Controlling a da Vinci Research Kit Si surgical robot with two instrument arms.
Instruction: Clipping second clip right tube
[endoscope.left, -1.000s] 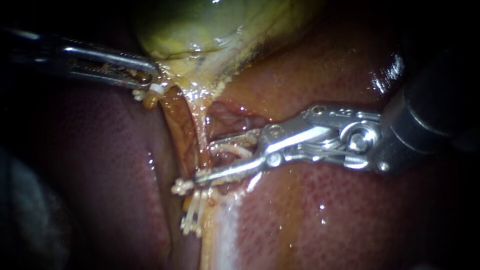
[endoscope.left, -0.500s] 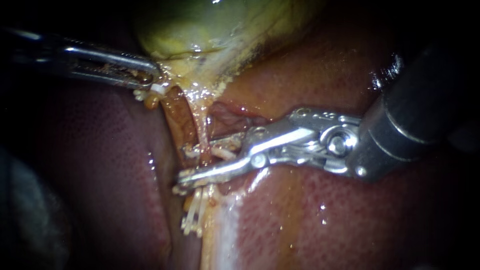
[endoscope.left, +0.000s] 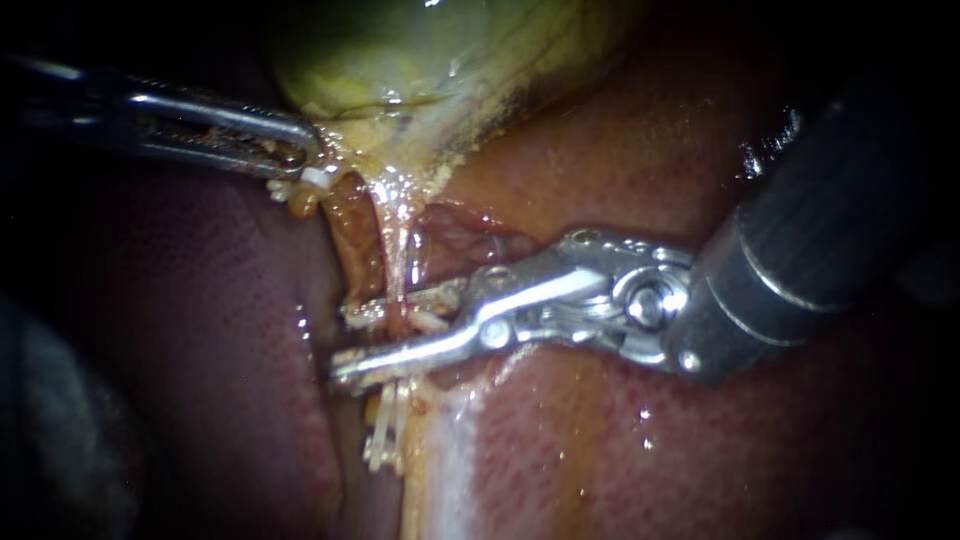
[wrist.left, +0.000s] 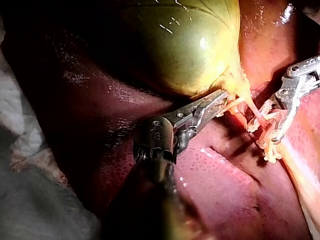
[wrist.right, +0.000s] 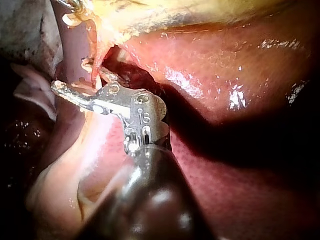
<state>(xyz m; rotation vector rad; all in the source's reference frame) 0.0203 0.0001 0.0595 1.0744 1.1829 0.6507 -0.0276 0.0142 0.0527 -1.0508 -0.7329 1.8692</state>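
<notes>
**Right instrument: jaws astride the tube, not yet closed**

- Right instrument: comes in from the right and lies nearly level. Its jaws are parted, with the tips reaching past the tube's far side.
- Tube: pale and taut. It runs down from the gallbladder and crosses the jaws almost square, seated deep between them.
- Clip: white, sits on the tube just beyond the lower jaw, with little bare tube between.
- Left instrument: clamped on the gallbladder's neck, well apart from the right instrument.
- Liver: close on both sides. By my judgement there is room to close the jaws and little more.
</notes>
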